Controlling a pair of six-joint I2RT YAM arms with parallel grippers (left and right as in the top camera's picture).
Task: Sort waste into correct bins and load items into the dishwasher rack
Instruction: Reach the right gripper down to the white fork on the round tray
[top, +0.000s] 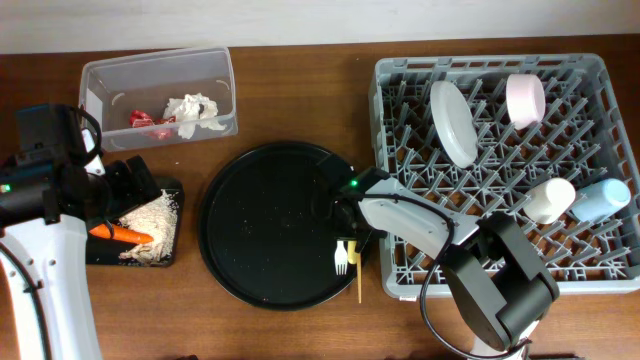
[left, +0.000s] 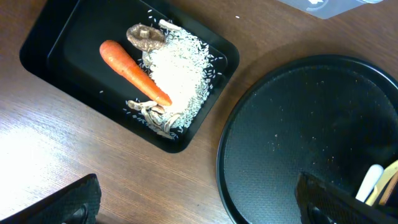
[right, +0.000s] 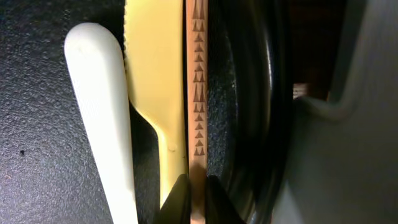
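**Right gripper (right: 198, 202) pinching one chopstick on the round tray**

Jaws are pressing together across a thin, triangle-patterned chopstick (right: 198, 93); it is lying flat by the right rim of the round black tray (top: 260, 230), just beside the dishwasher rack (top: 381, 110); a pale yellow flat utensil (right: 152, 74) is touching it, with the white fork (right: 99, 124) next over.

Handling call: the stick is looking light, stiff, smooth and narrow, so it is likely pivoting or slipping in a two-point pinch; gripping near mid-length should be balancing it best; I cannot tell how far along the grip is sitting.

Right wrist view is showing the pinch itself; overhead is hiding it under the arm, but is showing the rack holding the white dish (top: 452, 122) and pink cup (top: 525, 100).

Left gripper (left: 196, 205) is spread wide; its view and overhead are both showing carrot (left: 134, 71) and rice (left: 177, 71) clearly.
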